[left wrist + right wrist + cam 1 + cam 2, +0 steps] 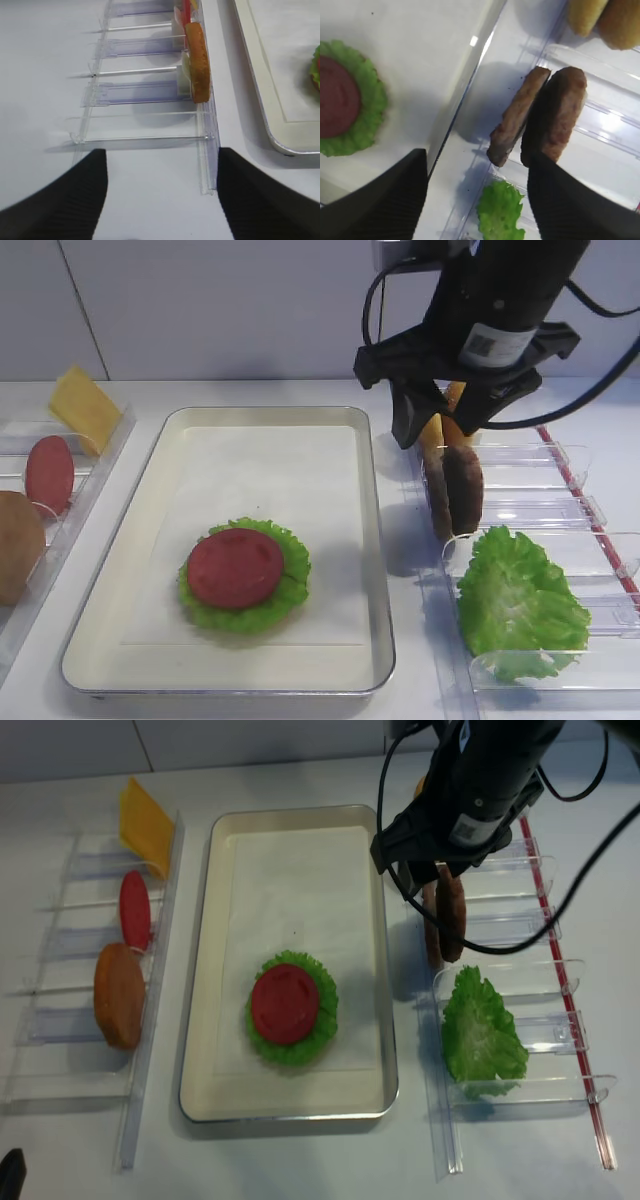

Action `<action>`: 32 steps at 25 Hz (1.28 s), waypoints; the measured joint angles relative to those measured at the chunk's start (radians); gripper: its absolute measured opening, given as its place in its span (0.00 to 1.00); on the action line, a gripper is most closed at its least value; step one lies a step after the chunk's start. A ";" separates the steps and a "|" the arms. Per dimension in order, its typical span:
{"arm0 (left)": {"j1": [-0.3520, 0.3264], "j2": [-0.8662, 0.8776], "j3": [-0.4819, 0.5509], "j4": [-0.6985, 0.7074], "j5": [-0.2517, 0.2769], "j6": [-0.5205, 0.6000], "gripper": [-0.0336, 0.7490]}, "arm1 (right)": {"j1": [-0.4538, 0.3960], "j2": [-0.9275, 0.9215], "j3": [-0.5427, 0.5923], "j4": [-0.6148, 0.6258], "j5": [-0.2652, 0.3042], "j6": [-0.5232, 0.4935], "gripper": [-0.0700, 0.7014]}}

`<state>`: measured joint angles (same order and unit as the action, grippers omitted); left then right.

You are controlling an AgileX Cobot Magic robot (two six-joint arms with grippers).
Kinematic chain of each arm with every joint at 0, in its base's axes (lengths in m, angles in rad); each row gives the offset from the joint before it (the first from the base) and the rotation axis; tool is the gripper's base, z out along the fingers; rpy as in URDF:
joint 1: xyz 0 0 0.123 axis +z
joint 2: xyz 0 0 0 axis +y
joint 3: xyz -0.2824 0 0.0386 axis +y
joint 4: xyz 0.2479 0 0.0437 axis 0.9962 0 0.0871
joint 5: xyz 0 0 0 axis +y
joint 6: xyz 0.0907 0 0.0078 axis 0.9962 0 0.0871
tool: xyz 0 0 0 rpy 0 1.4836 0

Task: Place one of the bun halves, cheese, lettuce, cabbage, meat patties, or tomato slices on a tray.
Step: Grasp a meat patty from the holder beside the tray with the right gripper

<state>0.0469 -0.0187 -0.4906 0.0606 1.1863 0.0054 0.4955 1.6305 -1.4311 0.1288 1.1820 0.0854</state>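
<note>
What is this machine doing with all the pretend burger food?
It is building a burger on the tray. A tomato slice already lies on lettuce there. The right gripper hangs open above two meat patties standing on edge in a clear rack, neither gripped yet.

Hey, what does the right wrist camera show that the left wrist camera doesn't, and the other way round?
Only the right wrist view shows the two meat patties standing on edge side by side in the right rack, a loose lettuce leaf below them, and the tomato slice on the tray. Only the left wrist view shows the left rack with a bun half on edge. Both show the tray edge, the white table, and their own open tool's fingers.
</note>
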 joint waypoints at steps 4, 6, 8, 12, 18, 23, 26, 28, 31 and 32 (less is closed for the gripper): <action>0.000 0.000 0.000 0.000 0.000 0.000 0.63 | 0.000 0.035 -0.001 -0.047 -0.004 0.100 0.68; 0.000 0.000 0.000 0.000 0.000 0.000 0.63 | 0.000 0.049 -0.001 -0.063 -0.013 0.118 0.68; 0.000 0.000 0.000 0.000 0.000 0.000 0.63 | 0.000 0.060 -0.001 -0.071 -0.028 0.125 0.68; 0.000 0.000 0.000 0.000 0.000 0.000 0.63 | 0.000 0.073 -0.001 -0.073 -0.065 0.128 0.68; 0.000 0.000 0.000 0.000 0.000 0.000 0.63 | 0.000 0.112 -0.005 -0.073 -0.076 0.128 0.66; 0.000 0.000 0.000 0.000 0.000 0.000 0.63 | 0.000 0.146 -0.005 -0.073 -0.082 0.130 0.55; 0.000 0.000 0.000 0.000 0.000 0.000 0.63 | 0.000 0.147 -0.005 -0.076 -0.084 0.130 0.47; 0.000 0.000 0.000 0.000 0.000 0.000 0.63 | 0.000 0.147 -0.005 -0.078 -0.084 0.132 0.44; 0.000 0.000 0.000 0.000 0.000 0.000 0.63 | 0.000 0.150 -0.005 -0.078 -0.084 0.132 0.43; 0.000 0.000 0.000 0.000 0.000 0.000 0.63 | 0.000 0.152 -0.005 -0.078 -0.082 0.132 0.42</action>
<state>0.0469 -0.0187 -0.4906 0.0606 1.1863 0.0054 0.4955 1.7829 -1.4364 0.0507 1.1000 0.2172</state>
